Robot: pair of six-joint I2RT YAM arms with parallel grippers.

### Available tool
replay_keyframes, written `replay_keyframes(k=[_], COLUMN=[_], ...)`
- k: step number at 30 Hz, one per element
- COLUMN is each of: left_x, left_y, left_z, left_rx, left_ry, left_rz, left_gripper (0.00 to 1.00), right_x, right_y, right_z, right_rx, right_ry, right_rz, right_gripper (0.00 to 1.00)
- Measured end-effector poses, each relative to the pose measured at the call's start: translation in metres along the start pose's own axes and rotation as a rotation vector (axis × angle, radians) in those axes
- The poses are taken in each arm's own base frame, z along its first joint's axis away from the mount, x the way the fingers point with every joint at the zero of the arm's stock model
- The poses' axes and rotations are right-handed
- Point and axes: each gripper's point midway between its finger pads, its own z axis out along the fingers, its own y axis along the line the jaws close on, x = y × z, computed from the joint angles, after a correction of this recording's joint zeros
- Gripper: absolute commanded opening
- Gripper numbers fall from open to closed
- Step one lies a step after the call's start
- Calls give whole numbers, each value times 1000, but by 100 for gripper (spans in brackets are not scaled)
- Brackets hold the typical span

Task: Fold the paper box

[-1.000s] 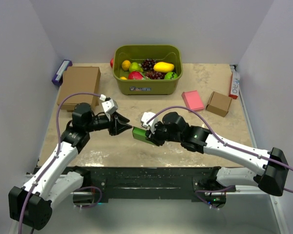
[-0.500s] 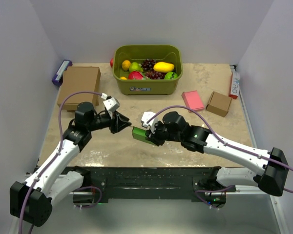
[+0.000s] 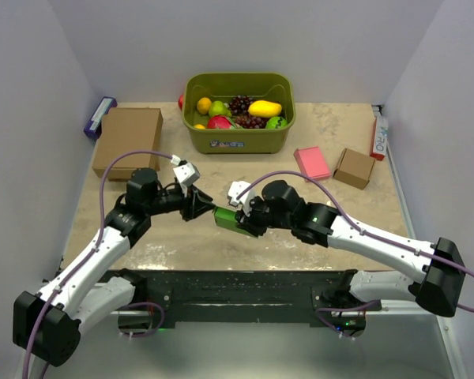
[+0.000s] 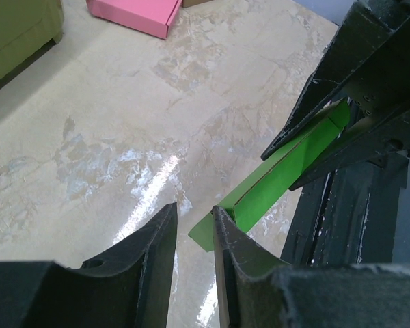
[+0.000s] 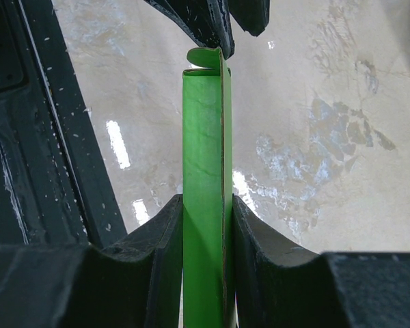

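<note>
The right pincer (image 5: 206,205) was clamped on the paper box (image 5: 203,137), its two fingers pressed against the broad faces. The green carton stuck out ahead of the fingertips, apparently clear of the bench (image 3: 166,237). That hold seemed meant to steady the box and offer its free end to the other arm. At that free end, straight ahead of the right pincer, the left pincer (image 4: 195,220) stood only narrowly parted with nothing between its jaws. One of its fingertips (image 4: 222,225) touched the box's curled end flap, probably to push it over along a crease. Well beyond both pincers lay a pink box (image 3: 311,163) and a small brown box (image 3: 354,167). Farthest off stood an olive fruit bin (image 3: 238,139), which seemed to play no part.
</note>
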Motion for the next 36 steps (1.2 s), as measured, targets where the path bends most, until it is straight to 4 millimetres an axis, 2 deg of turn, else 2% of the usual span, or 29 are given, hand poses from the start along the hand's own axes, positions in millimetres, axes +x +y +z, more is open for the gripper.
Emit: replay_keyframes(k=[13,29,36], left_x=[-2,16,10], left_y=[-6,-14,-12], left_z=[-4,-4,-6], left_rx=[8,-1,-20], left_ry=[-14,42,21], left_rz=[15,-11,2], left_gripper=[31,32,35], right_x=[2,1,0], right_y=[1,-4,-4], right_z=[1,1,1], right_rx=[-13,1,2], right_ry=[7,2,-4], right_rz=[7,16,16], right_gripper=[24,24,24])
